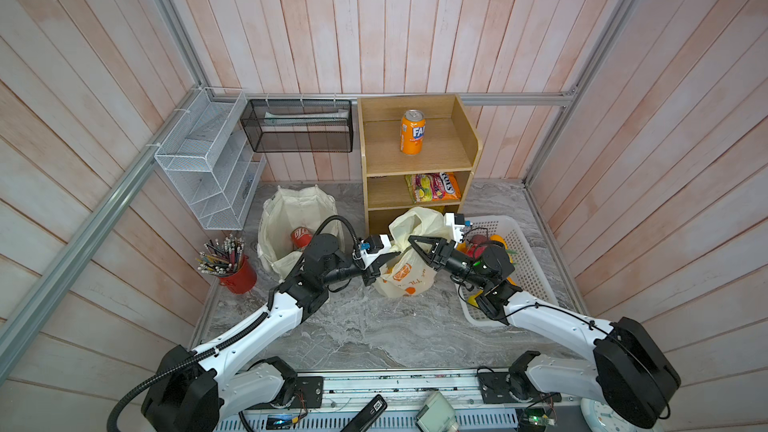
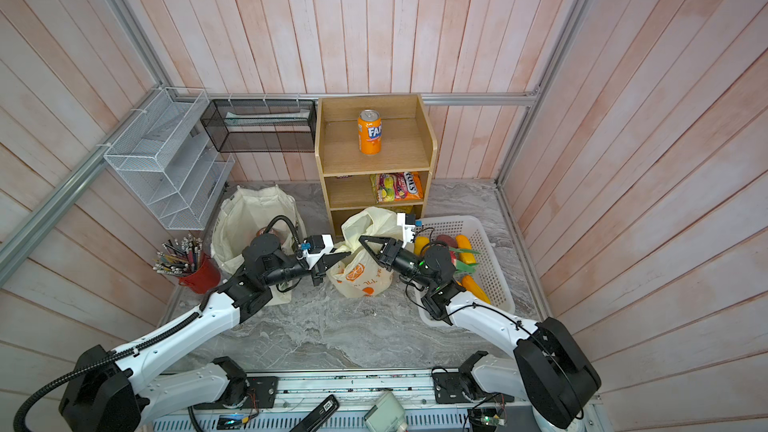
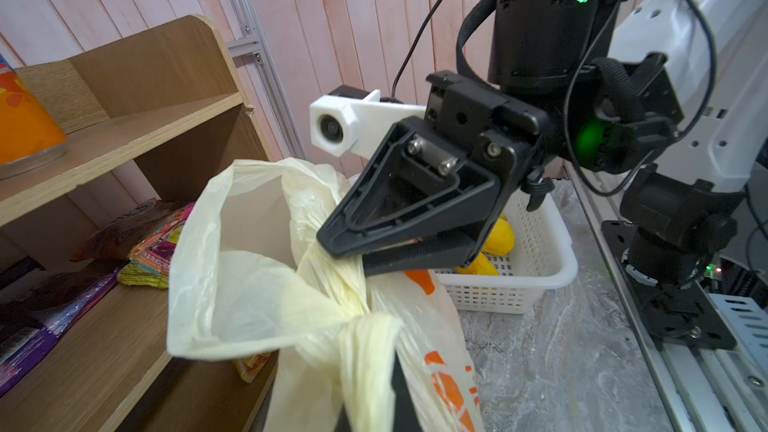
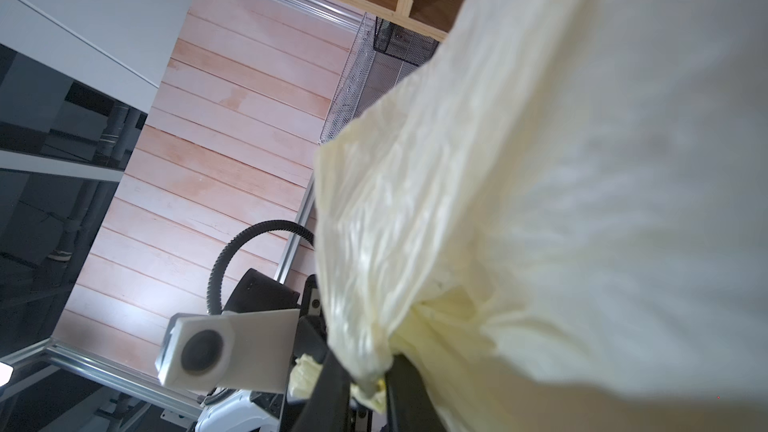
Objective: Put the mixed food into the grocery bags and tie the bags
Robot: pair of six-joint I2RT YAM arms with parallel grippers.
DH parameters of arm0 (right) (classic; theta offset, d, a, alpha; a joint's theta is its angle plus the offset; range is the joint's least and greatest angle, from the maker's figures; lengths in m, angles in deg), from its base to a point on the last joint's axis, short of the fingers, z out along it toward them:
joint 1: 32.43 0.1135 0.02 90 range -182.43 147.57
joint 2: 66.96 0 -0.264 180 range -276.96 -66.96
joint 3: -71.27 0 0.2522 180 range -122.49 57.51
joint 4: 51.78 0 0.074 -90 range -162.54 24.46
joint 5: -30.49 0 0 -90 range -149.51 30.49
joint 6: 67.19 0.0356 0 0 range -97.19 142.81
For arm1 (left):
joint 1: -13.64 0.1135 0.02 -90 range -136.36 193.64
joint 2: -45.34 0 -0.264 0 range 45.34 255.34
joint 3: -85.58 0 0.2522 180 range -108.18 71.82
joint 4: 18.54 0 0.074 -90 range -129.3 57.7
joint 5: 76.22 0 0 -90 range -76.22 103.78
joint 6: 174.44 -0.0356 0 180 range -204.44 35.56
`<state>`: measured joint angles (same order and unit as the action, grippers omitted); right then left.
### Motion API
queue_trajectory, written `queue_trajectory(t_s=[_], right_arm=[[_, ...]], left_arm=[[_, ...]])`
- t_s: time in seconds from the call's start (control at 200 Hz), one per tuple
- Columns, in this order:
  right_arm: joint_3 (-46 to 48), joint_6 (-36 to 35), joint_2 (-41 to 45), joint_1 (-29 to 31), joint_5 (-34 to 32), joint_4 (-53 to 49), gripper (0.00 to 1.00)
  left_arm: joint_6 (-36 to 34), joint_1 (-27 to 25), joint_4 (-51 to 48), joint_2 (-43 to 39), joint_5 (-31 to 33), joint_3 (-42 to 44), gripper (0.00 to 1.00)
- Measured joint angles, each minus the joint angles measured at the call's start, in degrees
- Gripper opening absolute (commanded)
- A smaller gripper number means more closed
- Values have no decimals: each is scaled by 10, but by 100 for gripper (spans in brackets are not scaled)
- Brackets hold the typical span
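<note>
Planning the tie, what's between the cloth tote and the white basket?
In both top views, the plastic bag, with the left gripper and right gripper shut on its handles.

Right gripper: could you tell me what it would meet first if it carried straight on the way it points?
The right gripper pinches the plastic carrier bag by its bunched handles; straight on, it would press into that plastic, then probably the left gripper, though depth is unclear.

Arms reach inward; left claw (image 1: 394, 256), right claw (image 1: 412, 241) clamped, tips nearly meeting.
</note>
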<state>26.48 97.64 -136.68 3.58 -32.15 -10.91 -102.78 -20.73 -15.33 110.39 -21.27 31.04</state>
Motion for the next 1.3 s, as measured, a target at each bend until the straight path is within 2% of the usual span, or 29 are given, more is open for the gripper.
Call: queue_trajectory(t_s=[0.18, 0.365, 0.56, 0.84, 1.085, 1.3], right_arm=[[0, -12, -2, -11, -3, 18, 27], [0, -11, -18, -12, 0, 25, 43], [-1, -12, -1, -10, 7, -15, 59], [-1, -10, 94, 20, -15, -111, 65], [6, 28, 59, 79, -47, -106, 68], [24, 58, 19, 86, -72, -77, 68]], left_arm=[[3, 1, -15, 0, -4, 13, 0], [8, 1, -21, 0, 2, 15, 0], [24, 1, -10, 0, 47, 15, 0], [36, 0, 24, -22, 91, 33, 0], [44, -2, 37, -22, 96, 33, 0], [45, -3, 36, -23, 96, 33, 0]])
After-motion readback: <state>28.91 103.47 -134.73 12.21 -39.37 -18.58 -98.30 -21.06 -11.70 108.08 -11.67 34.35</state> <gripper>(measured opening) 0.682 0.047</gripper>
